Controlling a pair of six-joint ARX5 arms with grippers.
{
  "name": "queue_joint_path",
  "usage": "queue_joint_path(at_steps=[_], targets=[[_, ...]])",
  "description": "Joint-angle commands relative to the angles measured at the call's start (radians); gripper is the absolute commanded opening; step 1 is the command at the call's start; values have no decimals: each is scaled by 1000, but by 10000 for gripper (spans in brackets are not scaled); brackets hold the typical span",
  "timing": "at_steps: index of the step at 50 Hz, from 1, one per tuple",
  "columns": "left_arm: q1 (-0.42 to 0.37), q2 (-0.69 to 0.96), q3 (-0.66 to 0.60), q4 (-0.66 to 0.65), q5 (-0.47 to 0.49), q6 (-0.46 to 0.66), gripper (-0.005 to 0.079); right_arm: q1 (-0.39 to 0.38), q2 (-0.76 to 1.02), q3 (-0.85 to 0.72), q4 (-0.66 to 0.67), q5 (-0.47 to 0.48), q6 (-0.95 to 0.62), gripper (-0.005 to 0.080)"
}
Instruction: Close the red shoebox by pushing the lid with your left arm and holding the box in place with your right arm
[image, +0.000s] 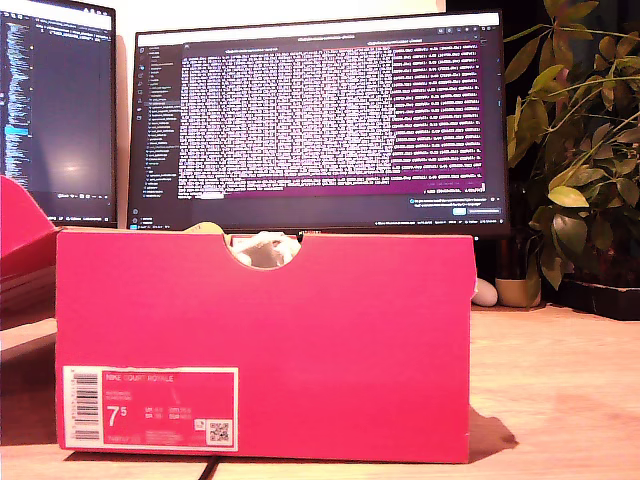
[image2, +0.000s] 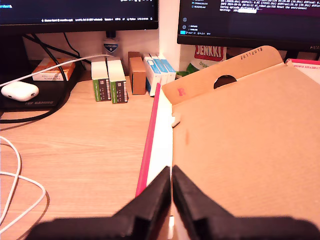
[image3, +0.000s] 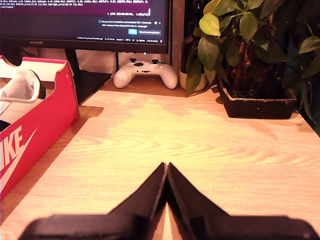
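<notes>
The red shoebox (image: 265, 340) stands mid-table in the exterior view, its labelled end facing the camera and a white shoe (image: 265, 250) showing through the notch. Its lid (image2: 250, 140) lies open, brown inside face up, with a red rim (image2: 149, 145). My first gripper (image2: 171, 171) is shut, its tips just over the lid's rim edge. My second gripper (image3: 166, 166) is shut and holds nothing, over bare wood beside the box's long side (image3: 35, 130), apart from it. Neither gripper shows in the exterior view.
Two monitors (image: 320, 120) stand behind the box. A potted plant (image3: 250, 60) and a white game controller (image3: 145, 74) sit beyond my second gripper. Small cartons (image2: 110, 80), a white earbud case (image2: 19, 91) and white cables (image2: 20, 185) lie near the lid.
</notes>
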Motion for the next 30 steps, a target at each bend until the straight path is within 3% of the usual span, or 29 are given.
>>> queue_joint_path(at_steps=[1, 24, 30], targets=[[-2, -3, -33, -5, 4, -1, -19, 3, -6, -2, 8, 0, 3, -12], [-2, -3, -33, -5, 5, -6, -19, 3, -6, -2, 8, 1, -26, -12], [-2, -4, -33, -3, 5, -84, -19, 3, -6, -2, 9, -2, -25, -12]])
